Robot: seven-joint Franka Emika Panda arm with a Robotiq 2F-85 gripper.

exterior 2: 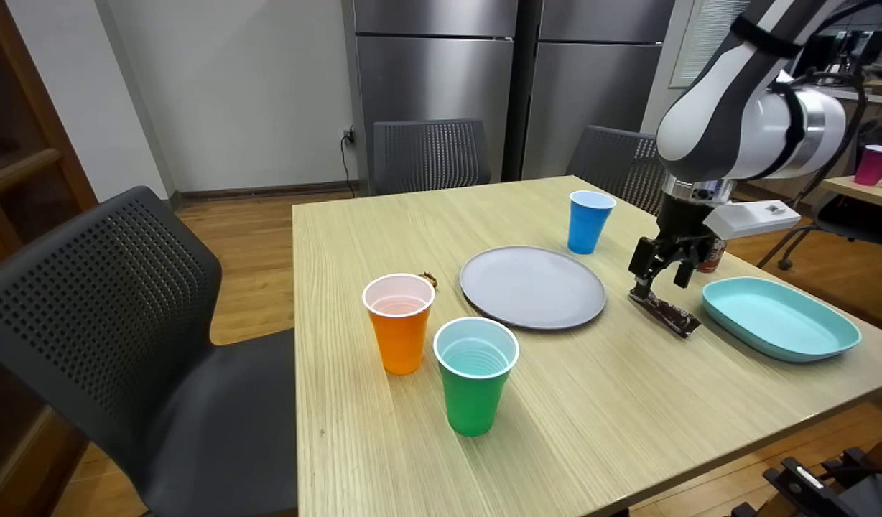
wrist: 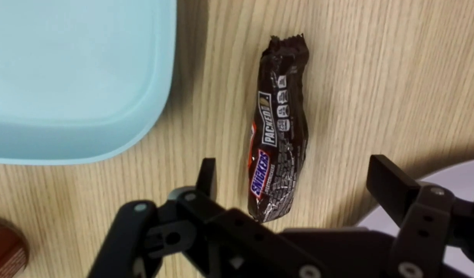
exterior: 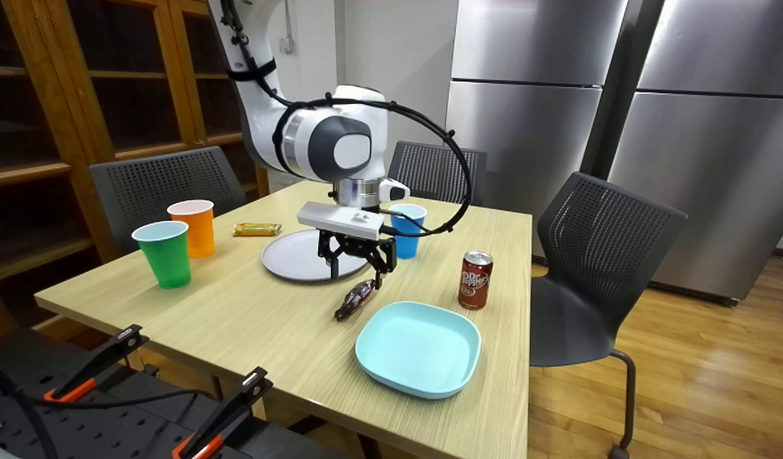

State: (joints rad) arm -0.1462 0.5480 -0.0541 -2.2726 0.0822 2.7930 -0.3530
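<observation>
Gripper [exterior: 356,275]: black, angular linkage ending in fingers [wrist: 391,185] with squared, flat-faced pads, spread wide. It stands just beside the grey plate [exterior 2: 532,287], a round, smooth disc with a matte face.

Snickers bar [wrist: 281,131]: lies on the table [exterior 2: 383,459] near the plate, between it and the turquoise tray [exterior: 417,350]. In the wrist view it runs lengthwise through the space between the fingers, wood grain showing on either side of the wrapper. Film is glossy dark brown, creased, one end crimped to a jagged edge. Height of the fingertips over the table is several centimetres.

Tray: rounded square, smooth, with raised, curved walls; located across the bar from the plate.

Soda can [exterior: 475,280]: upright cylinder, dark red with a silver metal top, well apart from the plate on its tray side.

Blue cup [exterior 2: 589,222]: tapered, upright, pale-rimmed, near the plate. Orange cup [exterior 2: 400,334] and green cup [exterior 2: 473,398]: same tapered form, upright, ridged inside, on the side of the plate away from the tray. Yellow packet [exterior: 257,229]: shiny, crinkled, near the plate on that same side.

Table: pale, straight-grained surface with straight edges, beneath the plate. Black chairs [exterior 2: 96,309]: perforated backs, well apart from the plate. Refrigerators [exterior: 525,140]: brushed steel doors, farther from the plate again.
</observation>
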